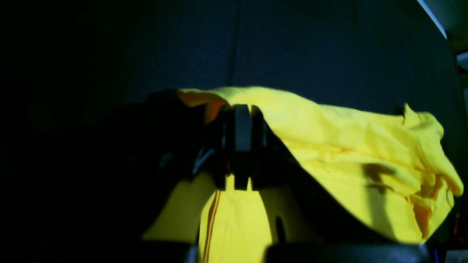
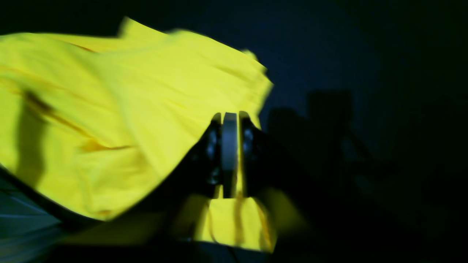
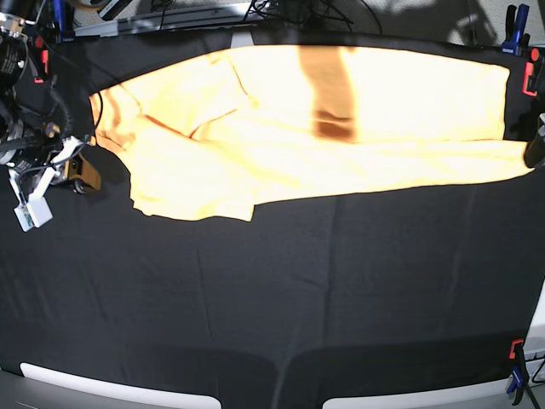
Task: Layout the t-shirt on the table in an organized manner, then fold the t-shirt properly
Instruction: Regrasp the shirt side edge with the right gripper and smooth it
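Observation:
The t-shirt (image 3: 409, 119) lies stretched as a long band across the far part of the black table (image 3: 272, 290), with folds near its left end. My left gripper (image 3: 538, 146) is at the right table edge, where the shirt tapers to a point. In the left wrist view its jaws (image 1: 242, 107) are shut on the yellow cloth (image 1: 347, 146), which drapes away to the right. My right gripper (image 3: 83, 176) is at the shirt's left end. Its jaws (image 2: 230, 115) stand together on a bit of cloth, and the rest of the shirt (image 2: 109, 91), blurred, spreads to the left.
Red-and-black clamps (image 3: 521, 17) (image 3: 515, 362) grip the table's right corners. Cables and gear line the far edge. White panels (image 3: 85, 388) sit along the near edge. A dark arm shadow (image 3: 330, 94) crosses the shirt's middle.

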You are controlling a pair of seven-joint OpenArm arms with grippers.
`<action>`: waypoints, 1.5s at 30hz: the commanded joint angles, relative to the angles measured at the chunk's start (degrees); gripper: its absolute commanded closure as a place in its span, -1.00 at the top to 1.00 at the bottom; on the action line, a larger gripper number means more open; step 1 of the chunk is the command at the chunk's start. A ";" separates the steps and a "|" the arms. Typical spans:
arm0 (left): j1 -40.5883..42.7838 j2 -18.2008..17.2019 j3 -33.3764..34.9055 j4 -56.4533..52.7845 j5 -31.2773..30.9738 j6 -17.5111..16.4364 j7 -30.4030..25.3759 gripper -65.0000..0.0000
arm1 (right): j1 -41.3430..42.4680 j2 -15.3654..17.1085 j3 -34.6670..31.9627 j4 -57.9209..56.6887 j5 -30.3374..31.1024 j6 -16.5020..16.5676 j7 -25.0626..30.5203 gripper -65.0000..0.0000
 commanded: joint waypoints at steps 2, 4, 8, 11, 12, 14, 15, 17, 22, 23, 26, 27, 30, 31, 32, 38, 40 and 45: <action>-0.46 -1.62 -0.59 0.94 -1.36 -0.67 -1.53 -1.00 | 0.83 1.22 0.50 1.01 2.32 0.39 2.12 -0.33; -0.44 -1.66 -0.59 0.94 -1.33 -0.67 -1.49 -1.00 | 0.96 1.22 0.44 1.01 3.37 0.39 2.40 -0.11; -0.59 -2.27 -0.59 0.94 -1.33 -0.67 -1.88 -1.00 | 0.92 1.18 0.44 1.03 5.79 0.35 0.90 -0.10; -0.63 -3.48 -0.59 0.96 -1.36 -0.67 -2.27 -1.00 | 0.92 0.61 0.44 1.01 5.22 0.17 0.90 -0.10; -0.61 -4.04 -0.59 0.96 -1.33 -0.67 -2.19 -1.00 | 0.92 0.33 0.44 1.01 5.05 0.20 0.90 -0.10; -0.57 -5.25 -0.59 0.94 -1.33 -0.67 -2.16 -1.00 | 0.92 -0.50 0.44 1.01 4.83 0.22 0.90 -0.10; -0.57 -5.81 -0.59 0.94 -1.33 -0.67 -2.16 -1.00 | 0.92 -1.05 0.44 0.96 4.63 0.22 0.90 -0.10; -0.57 -6.62 -0.59 0.94 -1.33 -0.67 -2.19 -1.00 | 0.92 -2.45 0.37 0.92 3.32 0.26 0.90 -0.10; -0.57 -6.14 -0.59 0.94 -1.33 -0.67 -2.19 -1.00 | 0.92 -5.51 -1.18 0.85 -0.46 0.26 0.90 -0.11; -0.57 -5.97 -0.59 0.94 -1.31 -0.67 -2.21 -1.00 | 0.92 -5.81 -2.05 0.83 -1.38 0.24 0.90 -0.11; -0.57 -5.86 -0.59 0.94 -1.33 -0.67 -2.23 -1.00 | 0.94 -6.03 -6.23 -0.26 -5.07 0.17 0.90 -0.11; -0.57 -5.88 -0.59 0.94 -1.33 -0.67 -2.21 -1.00 | 0.94 -6.03 -7.82 -0.92 -6.67 -0.17 0.90 -0.11; -0.55 -5.86 -0.59 0.94 -1.33 -0.67 -2.16 -1.00 | 1.62 -6.05 -12.02 -3.17 -9.27 -2.54 0.92 -0.11; -0.57 -5.86 -0.59 0.94 -1.33 -0.67 -2.19 -1.00 | 2.03 -6.05 -12.96 -4.02 -9.68 -3.52 0.94 -0.11; -0.57 -5.86 -0.59 0.94 -1.33 -0.67 -2.19 -1.00 | 2.62 -6.05 -13.75 -4.83 -10.08 -4.35 0.90 -0.11; -0.39 -5.86 -0.59 0.94 -1.33 -0.67 -1.95 -1.00 | 3.96 -6.34 -15.19 -6.19 -10.49 -7.52 0.87 -0.11; -0.39 -5.86 -0.59 0.94 -1.33 -0.67 -1.73 -1.00 | 3.96 -6.73 -15.21 -6.29 -11.34 -7.93 0.90 -0.11; -0.37 -5.86 -0.59 0.94 -1.33 -0.67 -1.70 -1.00 | 3.96 -7.67 -15.39 -7.43 -11.45 -9.03 0.90 -0.11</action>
